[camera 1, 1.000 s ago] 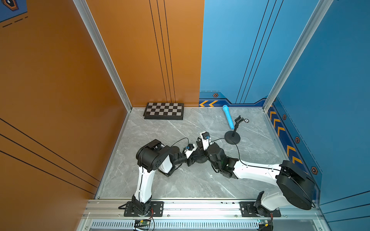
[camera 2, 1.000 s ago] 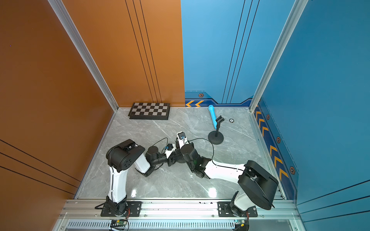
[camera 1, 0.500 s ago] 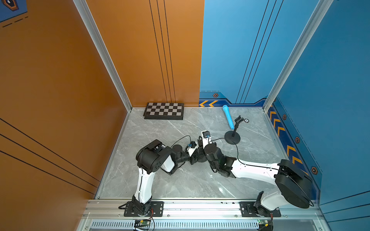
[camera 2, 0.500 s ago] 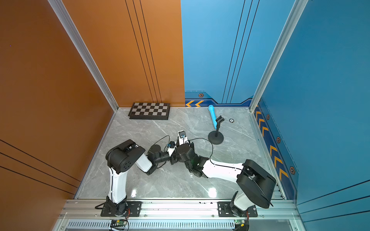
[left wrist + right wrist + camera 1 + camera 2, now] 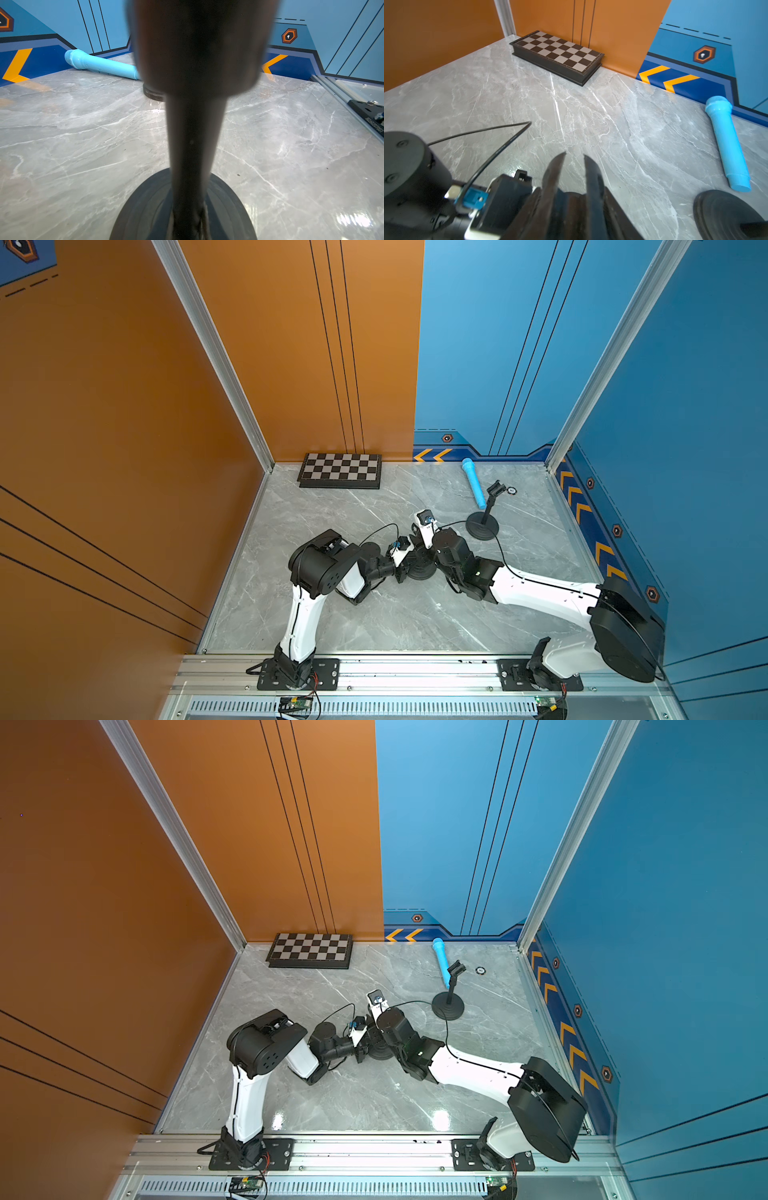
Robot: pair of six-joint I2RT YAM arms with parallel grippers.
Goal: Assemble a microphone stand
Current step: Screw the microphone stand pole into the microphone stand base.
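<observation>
In the left wrist view a dark blurred shape [image 5: 195,72] runs from top to bottom; it is the pole of the near stand. It hides the tail of the blue microphone [image 5: 99,64] and most of the far stand base [image 5: 152,94]. The near round base [image 5: 141,214] is cut off by the frame edge. In both top views the left arm [image 5: 374,566] and right arm [image 5: 453,549] cover the jaws. A small round thing [image 5: 511,490] near the back wall is too small to name.
</observation>
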